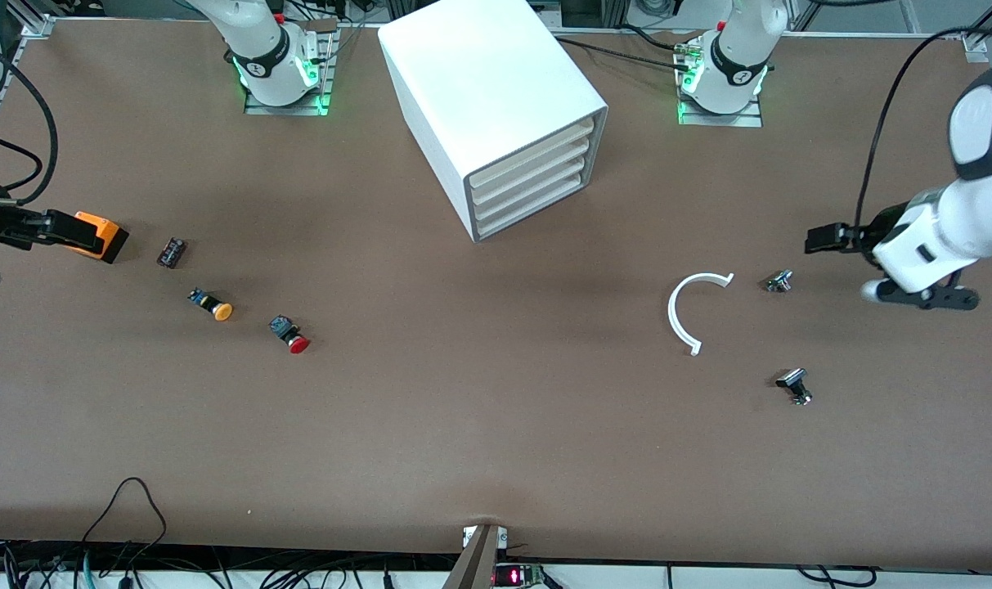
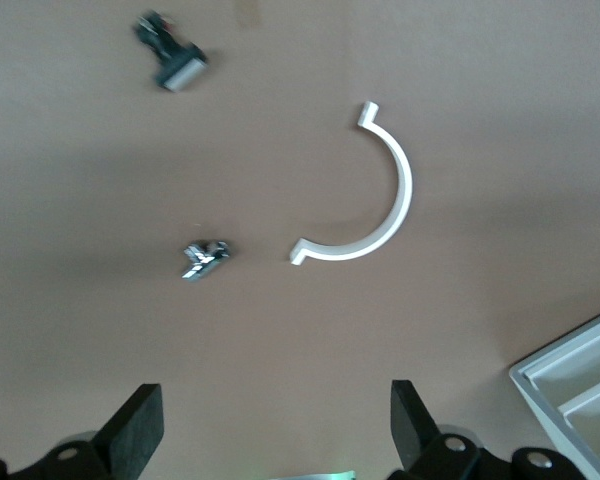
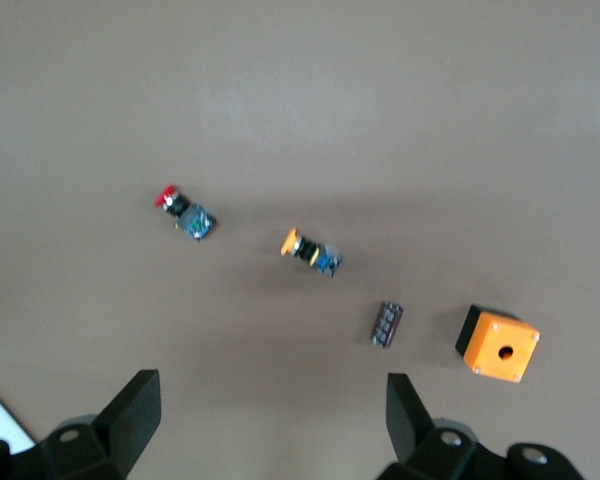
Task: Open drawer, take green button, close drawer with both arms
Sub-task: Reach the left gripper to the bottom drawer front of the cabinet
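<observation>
The white cabinet (image 1: 496, 106) stands at the middle of the table near the arm bases. All four drawers are shut; the lowest drawer (image 1: 530, 214) sits flush. A corner of the cabinet shows in the left wrist view (image 2: 580, 385). No green-capped button is in view. My left gripper (image 1: 824, 238) is open and empty, up over the table at the left arm's end, near a small metal part; its own view (image 2: 277, 430) shows bare table between the fingers. My right gripper (image 1: 42, 229) is open and empty at the right arm's end, by an orange box; its own view (image 3: 273, 420) shows the same.
An orange box (image 1: 103, 237), a small dark block (image 1: 171, 252), an orange-capped button (image 1: 213, 305) and a red-capped button (image 1: 293, 335) lie at the right arm's end. A white arc (image 1: 692, 307) and two small metal parts (image 1: 779, 281) (image 1: 795, 384) lie at the left arm's end.
</observation>
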Controlling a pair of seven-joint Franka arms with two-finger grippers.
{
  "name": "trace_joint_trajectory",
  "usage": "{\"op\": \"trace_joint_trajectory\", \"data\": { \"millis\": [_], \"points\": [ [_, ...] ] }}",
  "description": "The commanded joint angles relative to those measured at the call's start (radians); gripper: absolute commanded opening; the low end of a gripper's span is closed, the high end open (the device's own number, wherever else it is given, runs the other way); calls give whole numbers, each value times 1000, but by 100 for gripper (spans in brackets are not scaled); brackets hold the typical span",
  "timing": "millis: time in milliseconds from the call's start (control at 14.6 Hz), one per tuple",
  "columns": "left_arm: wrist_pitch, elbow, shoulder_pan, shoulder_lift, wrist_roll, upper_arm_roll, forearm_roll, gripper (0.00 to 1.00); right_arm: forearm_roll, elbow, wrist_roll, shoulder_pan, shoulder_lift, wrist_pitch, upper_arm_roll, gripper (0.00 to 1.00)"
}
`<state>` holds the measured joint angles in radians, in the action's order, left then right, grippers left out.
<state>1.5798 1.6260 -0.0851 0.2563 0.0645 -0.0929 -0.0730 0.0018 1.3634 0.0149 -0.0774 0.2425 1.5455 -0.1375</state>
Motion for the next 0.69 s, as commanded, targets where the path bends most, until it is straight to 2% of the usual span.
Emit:
{"op": "trace_joint_trajectory", "data": {
  "millis": [0, 69, 206, 344, 481, 618],
  "points": [
    [20, 24, 5, 118, 18, -36, -89, 100, 6, 2, 25, 14, 9, 103, -2, 100],
    [35, 70, 5, 130, 18, -47, -129, 100, 7, 2, 42, 25, 9, 107, -2, 100],
    [46, 159, -1, 155, 18, -82, -284, 100, 3, 16, 118, 30, 4, 81, -2, 100],
    [74, 256, -16, 196, 23, -108, -497, 100, 6, 16, 117, 30, -2, 48, -2, 100],
    [91, 311, -19, 251, 99, -139, -657, 100, -3, 14, 112, 21, -3, 51, -1, 100],
    [173, 382, -15, 274, 145, -197, -778, 100, 6, 16, 108, 21, -2, 51, 1, 100]
  ]
}}
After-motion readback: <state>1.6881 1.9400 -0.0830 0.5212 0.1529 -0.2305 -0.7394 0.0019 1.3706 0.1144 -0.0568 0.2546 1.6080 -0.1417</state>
